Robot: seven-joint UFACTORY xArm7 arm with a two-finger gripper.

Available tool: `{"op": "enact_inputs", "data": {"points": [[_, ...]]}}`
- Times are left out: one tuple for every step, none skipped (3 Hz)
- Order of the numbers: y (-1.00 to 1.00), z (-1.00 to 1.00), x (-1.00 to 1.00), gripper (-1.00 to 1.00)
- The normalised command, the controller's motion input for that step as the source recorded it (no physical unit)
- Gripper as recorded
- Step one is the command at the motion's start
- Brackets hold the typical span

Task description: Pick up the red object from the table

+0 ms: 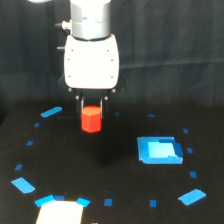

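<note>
Where the frame is widest, the table fills the lower half of the exterior view: a flat, matte black surface with no visible grain, backed by a dark, faintly creased curtain.

The arm enters from the top edge as a smooth, light grey cylinder. Below it sits a white, rounded housing with a glossy plastic look and softened corners, its lower edge trimmed in black.

The larger blue square patch lies flat on the table toward the exterior view's right — bright blue, roughly rectangular, with a paler inner area. A pale, whitish block sits at the bottom edge, cut off by the frame, with blue tape at its upper corners.

The gripper hangs below the housing. Two thin dark fingers point straight down, and the jaws are closed against the sides of the red object, pinching it near its top.

The red object is a stubby, red-orange cylinder or faceted block, plain and matte, upright. Its base is clear of the table; a dim shadow lies on the table below it.

Small blue tape bits — slivers, squares and diamonds — are scattered in a loose ring around the table.
</note>
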Motion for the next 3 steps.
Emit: {"op": "enact_inputs", "data": {"points": [[-0.41,-0.78,-0.15,-1.0],[-0.73,-0.14,-0.08,-0.94],[0.83,0.56,0.25,-0.8]]}}
